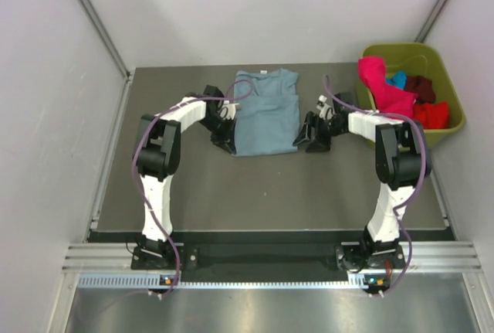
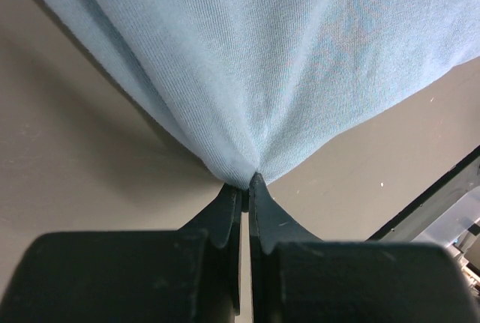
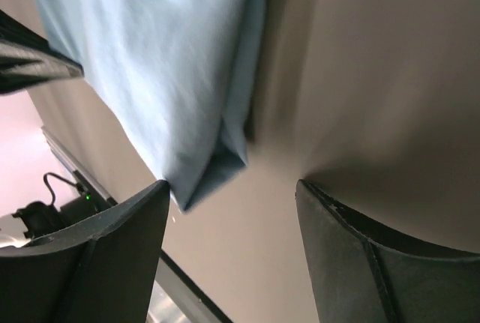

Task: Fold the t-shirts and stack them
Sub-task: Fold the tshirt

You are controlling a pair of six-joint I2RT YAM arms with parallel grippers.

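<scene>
On the dark table (image 1: 270, 194) between pale walls (image 1: 46, 117), left tool (image 2: 247, 188) pinches the grey-blue t-shirt (image 1: 266, 113) — right tool (image 3: 231, 188) spread.

You have an olive-green plastic bin (image 1: 450, 86) at the far right corner of the bench (image 1: 270, 194), its outer side close against the pale wall (image 1: 475, 55). Left of the bin, the bench's dark matte top runs to the opposite wall. Well nearer than the bin, a silver slotted rail (image 1: 85, 257) lines the bench's near edge.
</scene>
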